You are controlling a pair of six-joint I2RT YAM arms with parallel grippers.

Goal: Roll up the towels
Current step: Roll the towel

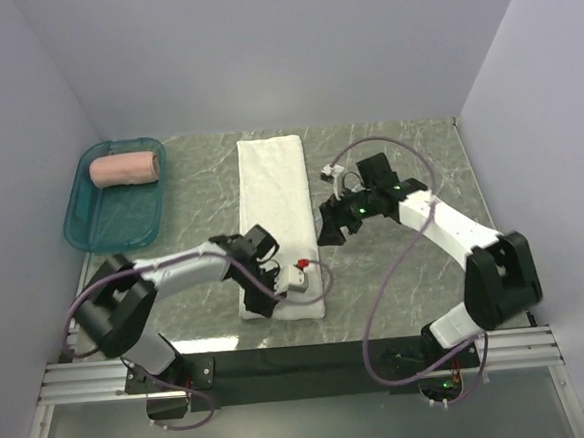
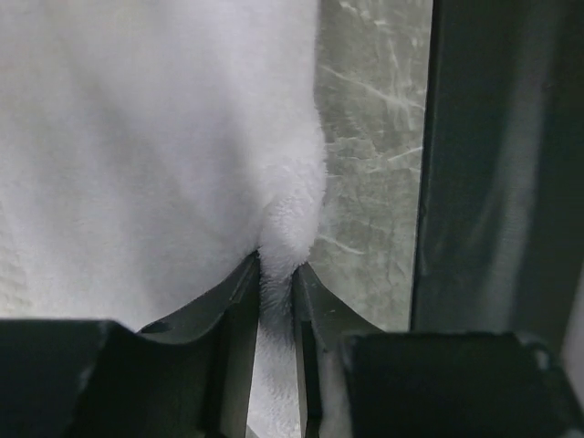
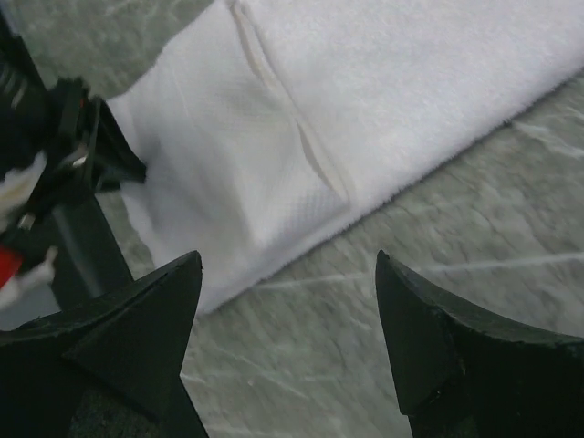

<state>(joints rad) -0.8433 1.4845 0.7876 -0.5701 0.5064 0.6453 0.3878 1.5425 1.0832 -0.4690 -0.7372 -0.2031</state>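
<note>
White towel [image 1: 276, 210] lies mid-surface as a long folded strip, not yet rolled. The left fingers [image 2: 228, 319] are clenched on its near end, apparently to start the roll. Right fingers [image 3: 137, 319] are spread and empty beside it. Pink towel [image 1: 124, 170] sits already rolled in the teal tray [image 1: 88, 233]. Grey marbled surface [image 1: 199, 185], plain pale walls [image 1: 260, 51].
</note>
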